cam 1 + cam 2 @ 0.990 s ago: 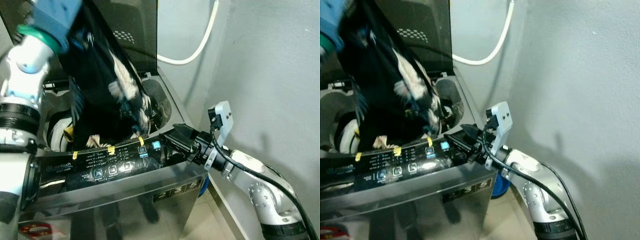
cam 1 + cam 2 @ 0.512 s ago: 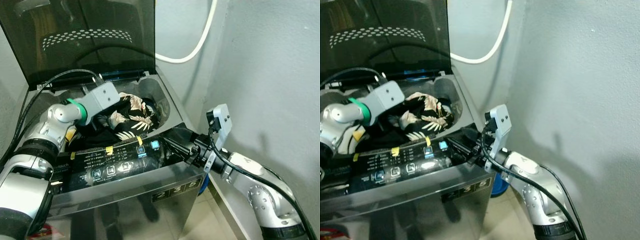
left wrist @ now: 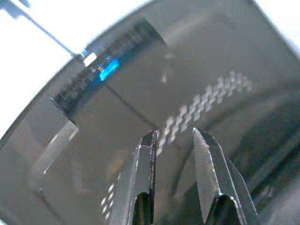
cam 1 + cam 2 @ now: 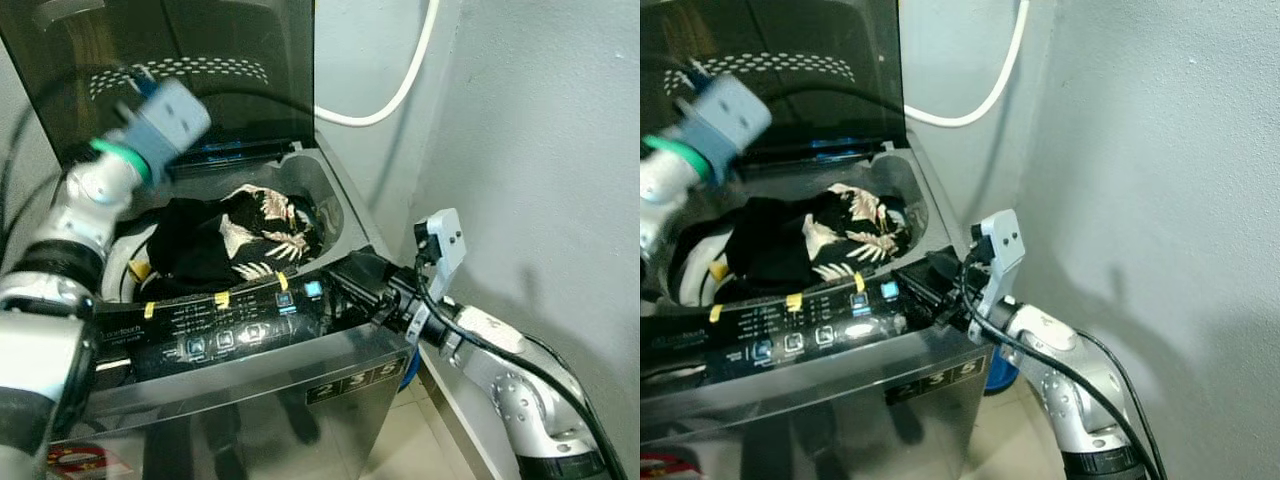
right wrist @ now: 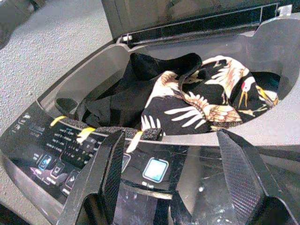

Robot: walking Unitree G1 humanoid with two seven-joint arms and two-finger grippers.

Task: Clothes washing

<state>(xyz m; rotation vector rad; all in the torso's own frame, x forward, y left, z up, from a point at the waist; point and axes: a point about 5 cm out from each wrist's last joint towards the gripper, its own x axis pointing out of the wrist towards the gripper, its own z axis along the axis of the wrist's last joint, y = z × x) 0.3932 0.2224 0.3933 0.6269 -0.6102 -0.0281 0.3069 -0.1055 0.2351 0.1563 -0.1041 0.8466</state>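
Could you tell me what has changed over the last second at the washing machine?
The left pincer carried the dark printed garment down into the tub, released it and rose, open, toward the raised lid. The right pincer stayed open at the control panel.

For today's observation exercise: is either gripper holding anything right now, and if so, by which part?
Nothing is held. The left gripper is open before the lid; the right gripper is open over the control panel.
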